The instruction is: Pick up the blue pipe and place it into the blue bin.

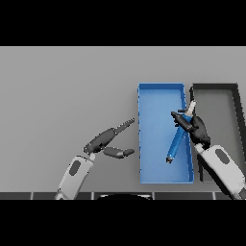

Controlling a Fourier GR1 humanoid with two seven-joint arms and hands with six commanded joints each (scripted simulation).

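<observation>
The blue pipe is over the blue bin, slanting from upper right to lower left inside the bin's right half. My right hand is over the bin's right side and its fingers are curled round the pipe's upper end. I cannot tell whether the pipe's lower end rests on the bin floor. My left hand is over the table to the left of the blue bin, fingers straight and thumb spread, holding nothing.
A dark grey bin stands right next to the blue bin on its right. My right forearm crosses over the dark bin's near end. Bare grey table stretches to the left and behind.
</observation>
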